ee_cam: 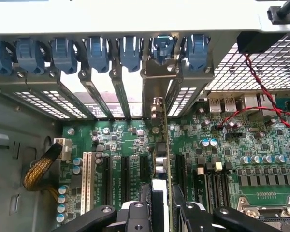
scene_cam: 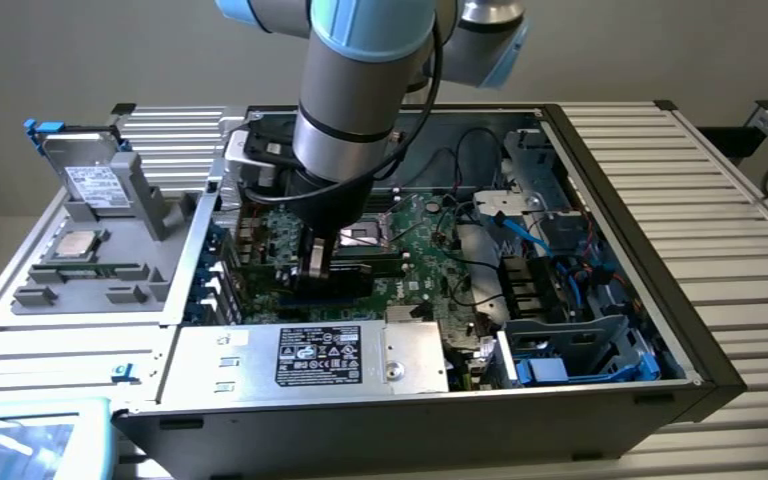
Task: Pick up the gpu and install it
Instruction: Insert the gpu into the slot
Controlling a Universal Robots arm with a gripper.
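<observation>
Gpu stood on edge inside the open computer case, gripped between the fingers of the claw, which was clenched on the card's near end. In the wrist view the card ran as a thin upright line from the claw towards the back wall of the case. Its metal bracket sat in one of the rear openings, just under the row of blue latches. The card lay along one of the long black slots on the green motherboard, with empty slots on either side of it. Whether its lower edge was already in the slot or just above it could not be told.

In the exterior view the arm reached straight down into the case, which lay on the slatted bench, and the claw hung low over the board, behind the silver box with the black label.

Picking up looked finished, and the work appeared to be at the fitting stage. Seating the card would likely call for a straight, even push down with the card kept upright and in line with the slot. The bracket would have to stay within its opening, and the push should not tilt the card towards the neighbouring slots
</observation>
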